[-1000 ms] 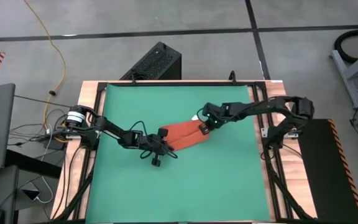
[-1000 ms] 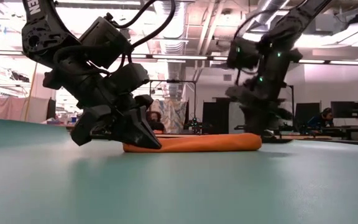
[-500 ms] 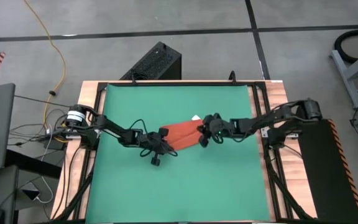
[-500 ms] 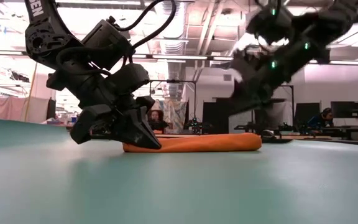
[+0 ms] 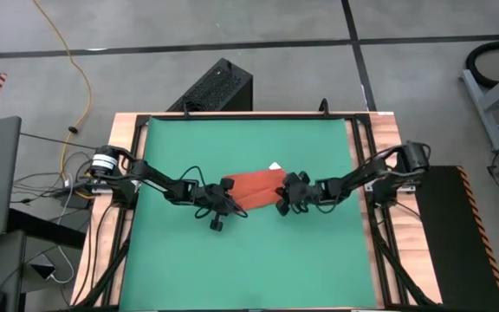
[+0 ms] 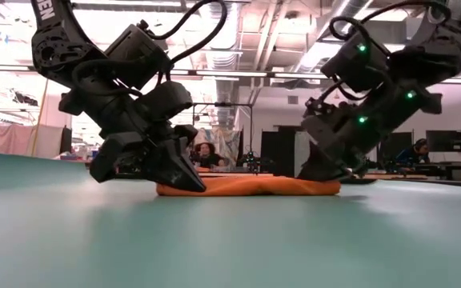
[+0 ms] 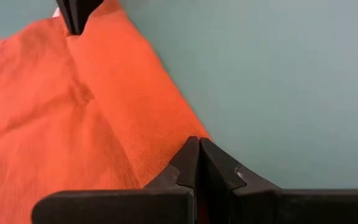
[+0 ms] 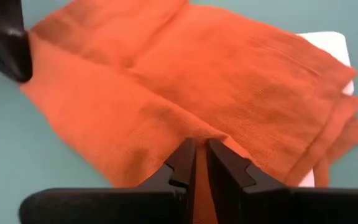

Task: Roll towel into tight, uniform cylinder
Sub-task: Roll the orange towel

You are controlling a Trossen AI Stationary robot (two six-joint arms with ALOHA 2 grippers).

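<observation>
1. The towel is lying flat and folded in the middle of the green mat. It is orange-red and lying between the two grippers. In the low view it is sitting as a low, thin slab, not a cylinder.
2. A small white tag is poking out at the towel's far edge, near the right-arm end. In the right wrist view the tag is showing past the cloth's layered edges.
3. The left gripper is sitting at the towel's left end, fingers pressed fully together with their tips on the cloth corner. The left wrist view shows the closed tips meeting right at the towel's edge, so it is pinching that corner.
4. The right gripper is sitting at the towel's right end, down at mat level. In the right wrist view its fingers are nearly together with a narrow slit between them, tips pressing into a raised fold of towel; it is not gripping that fold yet.
5. In the low view both grippers are touching down on the towel ends: left, right.
6. Beyond the table: a black box is sitting on the floor behind the mat, and a yellow cable is trailing across the floor at left.
</observation>
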